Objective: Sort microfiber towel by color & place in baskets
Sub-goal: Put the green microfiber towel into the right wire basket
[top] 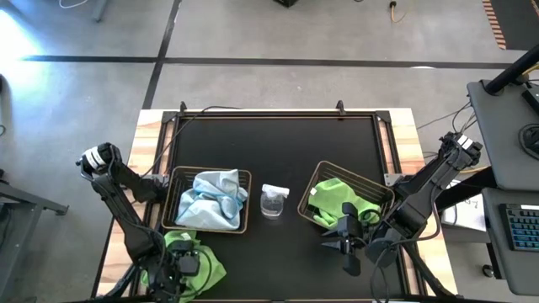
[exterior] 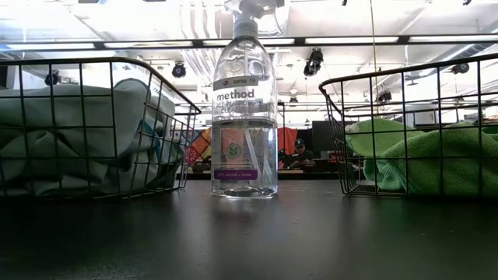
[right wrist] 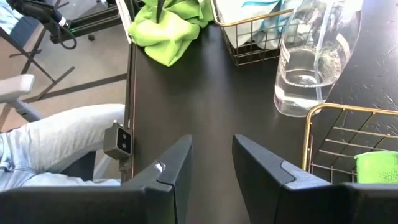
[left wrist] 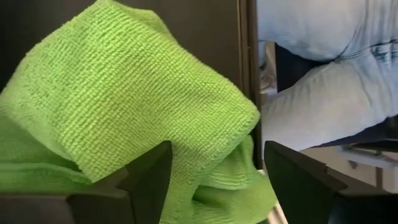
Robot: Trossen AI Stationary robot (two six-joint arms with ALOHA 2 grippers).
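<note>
We've got the left gripper [top: 177, 271] over a crumpled lime green microfiber towel [top: 195, 261] at the table's near-left edge, fingers [left wrist: 146, 180] spread wide w/ the cloth between them. Pale blue towels [top: 210, 200] fill the left bronze wire basket [top: 173, 181]; green ones [top: 338, 200] sit in the right basket [top: 381, 192]. Right gripper [top: 347, 247] hovers beside it, jaws part-open, holding nothing. Clear spray bottle [top: 274, 200] lies between baskets.
</note>
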